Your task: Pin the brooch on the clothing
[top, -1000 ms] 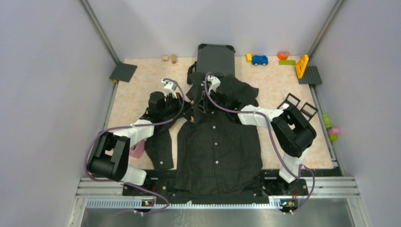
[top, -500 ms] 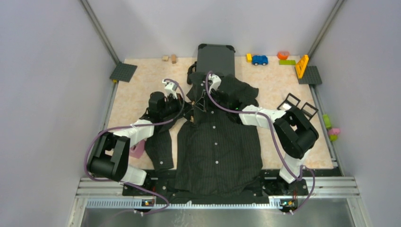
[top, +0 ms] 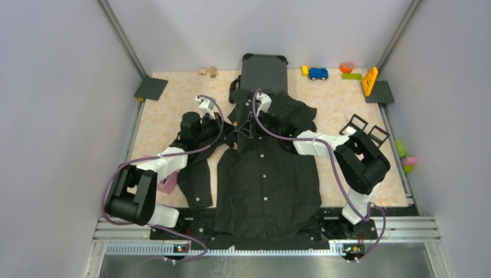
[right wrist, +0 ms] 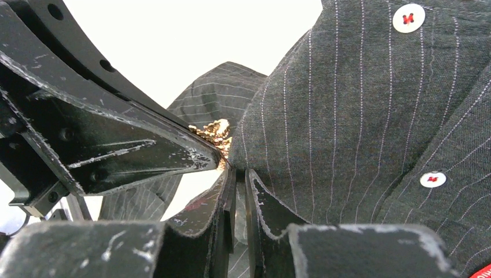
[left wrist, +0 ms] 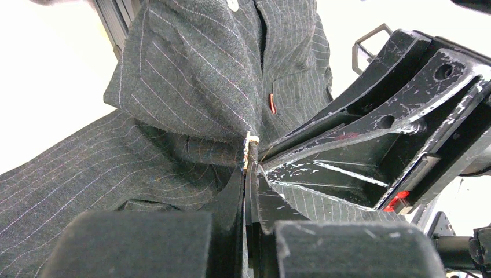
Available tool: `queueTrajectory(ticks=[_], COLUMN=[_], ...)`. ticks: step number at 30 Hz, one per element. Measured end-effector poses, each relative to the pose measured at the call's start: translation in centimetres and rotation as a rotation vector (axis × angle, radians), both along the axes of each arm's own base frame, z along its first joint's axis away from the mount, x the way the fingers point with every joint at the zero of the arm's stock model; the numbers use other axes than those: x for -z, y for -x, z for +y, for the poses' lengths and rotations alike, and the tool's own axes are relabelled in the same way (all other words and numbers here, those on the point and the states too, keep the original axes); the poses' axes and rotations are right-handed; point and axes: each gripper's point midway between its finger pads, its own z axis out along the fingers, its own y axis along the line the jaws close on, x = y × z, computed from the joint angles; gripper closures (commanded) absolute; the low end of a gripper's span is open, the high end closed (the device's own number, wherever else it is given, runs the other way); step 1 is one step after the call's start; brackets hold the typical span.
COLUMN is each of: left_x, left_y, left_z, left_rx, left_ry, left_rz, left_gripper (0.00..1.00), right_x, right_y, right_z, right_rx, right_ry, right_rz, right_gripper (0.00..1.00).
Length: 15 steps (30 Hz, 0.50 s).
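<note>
At shirt (top: 263,174) collar: left jaws clamped on gold brooch (right wrist: 213,132), right jaws pinching shirt alongside.

Dark grey suitcase (top: 264,72) sits far centre. Blue toy car (top: 318,73) and coloured bricks (top: 351,76) lie right of it; wooden blocks (top: 208,71), left.

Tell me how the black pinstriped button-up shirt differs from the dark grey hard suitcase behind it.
The black pinstriped button-up shirt is soft cloth spread over the table's middle; the dark grey hard suitcase is a rigid box at the far edge. The shirt shows white buttons and stripes; the suitcase is plain. The shirt covers far more table than the suitcase. Both are dark.
</note>
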Motion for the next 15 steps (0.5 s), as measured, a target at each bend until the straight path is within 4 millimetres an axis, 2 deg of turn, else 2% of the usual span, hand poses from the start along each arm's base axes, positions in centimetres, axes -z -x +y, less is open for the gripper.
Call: queueTrajectory(ticks=[10,15], left_x=[-0.6,-1.1], left_y=[-0.1,0.1], left_z=[0.2,0.2], left_rx=[-0.014,-0.001], left_ry=[0.02,0.028], left_rz=[0.001,-0.007], left_gripper=[1.0,1.0], right_x=[-0.1,-0.9], right_y=[0.1,0.6], right_z=[-0.1,-0.9], right_rx=[0.001,0.004], right_ry=[-0.005,-0.009], right_rz=[-0.005,-0.012], right_gripper=[0.8,0.77])
